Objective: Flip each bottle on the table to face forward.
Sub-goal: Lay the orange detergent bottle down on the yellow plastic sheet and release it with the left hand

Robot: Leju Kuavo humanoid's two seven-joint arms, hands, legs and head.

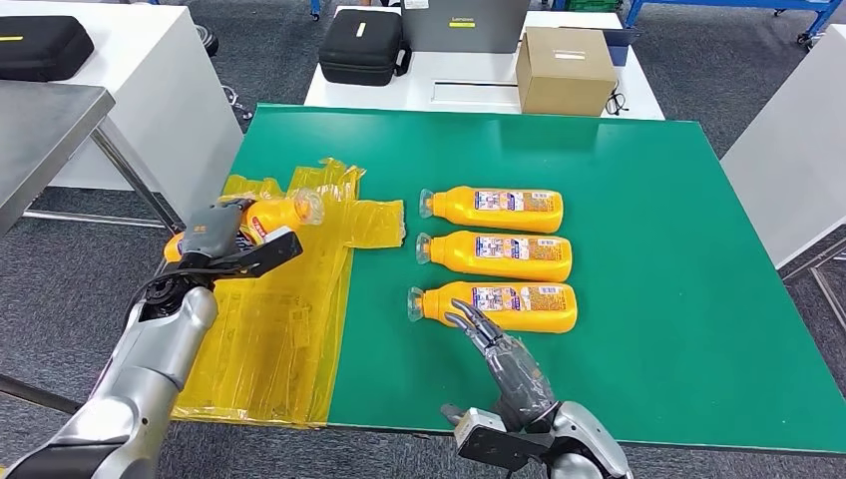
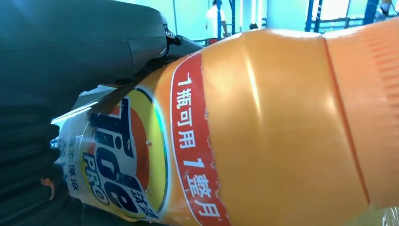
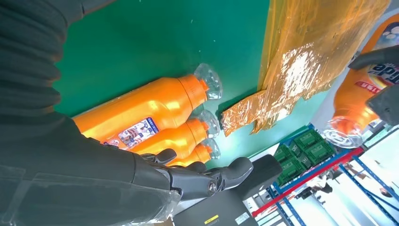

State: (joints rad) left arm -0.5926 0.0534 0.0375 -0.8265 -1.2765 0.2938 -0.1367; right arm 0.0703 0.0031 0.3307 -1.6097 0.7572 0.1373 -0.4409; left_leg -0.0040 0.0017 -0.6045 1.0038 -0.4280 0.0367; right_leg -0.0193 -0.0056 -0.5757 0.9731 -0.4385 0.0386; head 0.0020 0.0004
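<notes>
Far left, head view: left hand point(image 1: 231, 242) raised over the yellow plastic sheet point(image 1: 269, 339), which drapes the left part of the green table point(image 1: 648, 249) and hangs past its near edge. The hand grips an orange bottle point(image 1: 271, 215), fingers wrapped across its label band; clear cap end sticks out past the fingers toward table centre, the base end shows behind the hand on the outer side. Bottle is lifted, roughly level. In the left wrist view the held bottle sits right against the dark palm, red-and-yellow front label turned to the camera, bare orange shoulder running off toward the cap.

Centre of the table: three more orange bottles lying on their sides in a column, parallel, just beside one another, clear caps pointing toward the sheet. Far bottle point(image 1: 494, 209), middle bottle point(image 1: 496, 254), near bottle point(image 1: 496, 305). Each shows a small printed panel facing up.

In front of that: right hand point(image 1: 496, 349) reaches in from the near edge, fingers spread and slightly curved, holding nothing. Fingertips point(image 1: 461, 319) lie at the near bottle's neck-side lower edge; cannot tell whether they touch it. Right wrist view shows the fingers point(image 3: 202, 179) extended and apart, all three bottles beyond them.

Behind the table: white bench with black case point(image 1: 361, 46) and cardboard box point(image 1: 565, 70).
</notes>
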